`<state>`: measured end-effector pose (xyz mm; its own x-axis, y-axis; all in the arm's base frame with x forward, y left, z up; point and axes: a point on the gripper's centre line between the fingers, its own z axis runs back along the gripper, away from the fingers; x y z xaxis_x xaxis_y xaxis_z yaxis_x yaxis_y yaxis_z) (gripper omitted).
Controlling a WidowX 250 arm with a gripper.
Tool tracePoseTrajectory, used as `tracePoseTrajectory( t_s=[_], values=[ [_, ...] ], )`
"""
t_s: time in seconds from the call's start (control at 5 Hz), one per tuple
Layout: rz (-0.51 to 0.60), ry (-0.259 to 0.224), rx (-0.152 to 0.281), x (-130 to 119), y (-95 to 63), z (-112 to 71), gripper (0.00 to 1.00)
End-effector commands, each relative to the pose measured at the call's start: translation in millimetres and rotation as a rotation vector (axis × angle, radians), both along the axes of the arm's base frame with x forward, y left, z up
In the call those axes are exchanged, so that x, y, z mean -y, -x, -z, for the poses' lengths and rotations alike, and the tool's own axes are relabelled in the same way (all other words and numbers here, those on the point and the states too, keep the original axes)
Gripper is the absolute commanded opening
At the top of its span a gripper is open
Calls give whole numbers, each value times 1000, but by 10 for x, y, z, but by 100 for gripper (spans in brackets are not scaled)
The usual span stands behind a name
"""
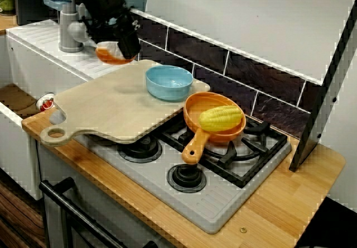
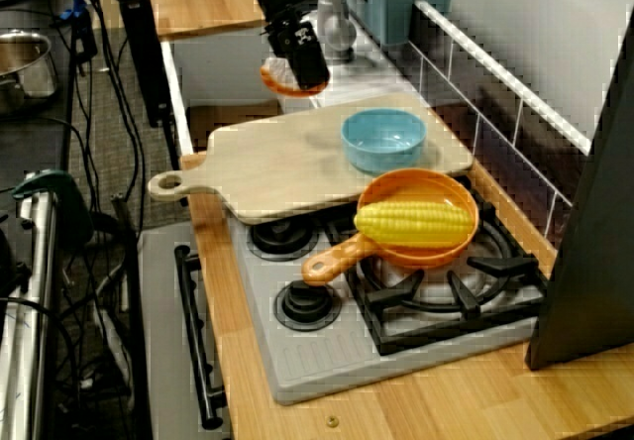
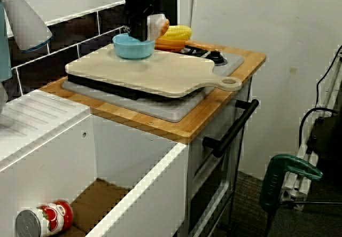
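wall [image 1: 251,13]: white above dark tiles [image 1: 268,75] | counter [image 1: 290,198]: light wood | floor [image 3: 251,194]: dark, possibly carpet

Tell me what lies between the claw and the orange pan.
The blue bowl, on the wooden cutting board, lies between the claw and the orange pan; the view from the stove's front shows it.

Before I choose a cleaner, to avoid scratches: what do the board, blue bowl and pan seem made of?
Board: likely bare wood, pale, matte. Blue bowl: probably plastic, even colour, soft sheen; could be glazed ceramic. Pan: likely plastic, uniformly orange, handle included.
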<state>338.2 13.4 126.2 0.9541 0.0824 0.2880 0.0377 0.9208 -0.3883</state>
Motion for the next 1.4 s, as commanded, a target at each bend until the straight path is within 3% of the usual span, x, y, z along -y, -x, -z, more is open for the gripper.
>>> tracePoseTrajectory(
  t_s=[0.0, 0.6, 0.8, 1.0, 1.2],
  values=[
    [50, -36, 96, 154, -98, -255, 0],
    [37, -51, 91, 332, -534, -165, 0],
    [17, -64, 75, 375, -701, 2, 0],
    [19, -78, 63, 430, -738, 117, 0],
    [26, -82, 63, 445, -693, 126, 77]
  ],
)
